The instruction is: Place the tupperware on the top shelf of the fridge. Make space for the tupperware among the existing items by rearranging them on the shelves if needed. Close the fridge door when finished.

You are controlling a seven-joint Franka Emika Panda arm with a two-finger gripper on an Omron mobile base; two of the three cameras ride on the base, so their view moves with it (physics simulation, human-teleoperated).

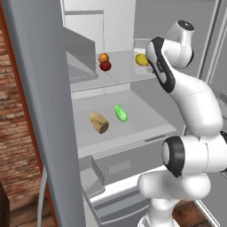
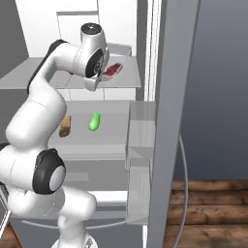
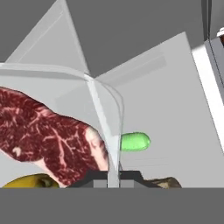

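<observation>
Fridge (image 1: 40, 111) doors stand open; white interior exposed in both base views.

Gripper (image 3: 113, 177): the two dark tips are pinched on the thin white-rimmed wall of the shallow translucent tupperware (image 3: 65, 113), rim caught between them. Jaws closed on that rim.

Tupperware contents, seen from the hand camera: a marbled dark red meat slab (image 3: 48, 135) across the tray floor, a yellow lemon-like lump (image 3: 30, 181) at the lower edge. In the right base view the tray (image 2: 112, 70) sits at the level of the thin light-grey top shelf (image 2: 29, 75), right part, with the arm's wrist just over it. In the left base view the yellow lump (image 1: 141, 59) shows at the same shelf's right side, beside the forearm.

Left part of that shelf: an orange round fruit (image 1: 103, 57) with a small red round fruit (image 1: 105, 66) touching in front of it.

Next shelf down (image 1: 146, 117): a tan bread chunk (image 1: 99, 123) and a bright green oblong vegetable (image 1: 120, 112), near each other, not touching.
</observation>
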